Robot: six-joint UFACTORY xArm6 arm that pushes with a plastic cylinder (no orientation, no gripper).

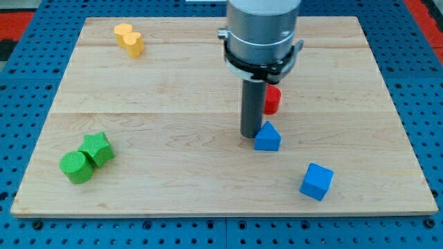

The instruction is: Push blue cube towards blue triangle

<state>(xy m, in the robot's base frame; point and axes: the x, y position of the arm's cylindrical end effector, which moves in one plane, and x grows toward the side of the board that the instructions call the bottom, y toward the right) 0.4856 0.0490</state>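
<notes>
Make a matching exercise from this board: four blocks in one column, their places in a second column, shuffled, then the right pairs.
Blocks:
1. blue cube
2. blue triangle
3. yellow block
4. red block

Places:
A. the view's top left
B. touching my tip, on its right
C. the view's bottom right
D. partly hidden behind the rod

Pairs: 1-C, 2-B, 3-A, 4-D
</notes>
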